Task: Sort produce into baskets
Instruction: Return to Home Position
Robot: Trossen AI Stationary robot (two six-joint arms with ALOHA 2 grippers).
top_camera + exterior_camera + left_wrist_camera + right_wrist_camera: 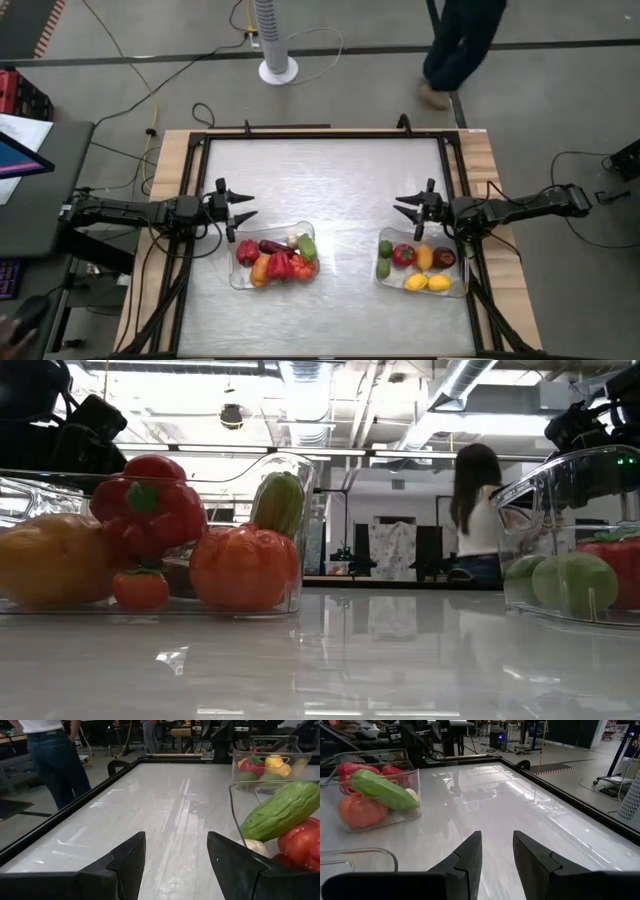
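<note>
Two clear plastic baskets stand on the table. The left basket (240, 283) holds red, orange and dark purple pieces, a white bulb and a long green cucumber (306, 246); in the left wrist view the cucumber (280, 810) leans on the red pieces. The right basket (462, 290) holds green, red and yellow pieces (425, 283). My left gripper (248, 208) is open and empty, just beyond the left basket's far left corner. My right gripper (402, 210) is open and empty, just beyond the right basket's far edge.
A black frame (320, 133) borders the table. The wide middle of the table (340, 200) lies between the two baskets. A person (455, 50) walks on the floor beyond the far edge, near a white fan stand (277, 50).
</note>
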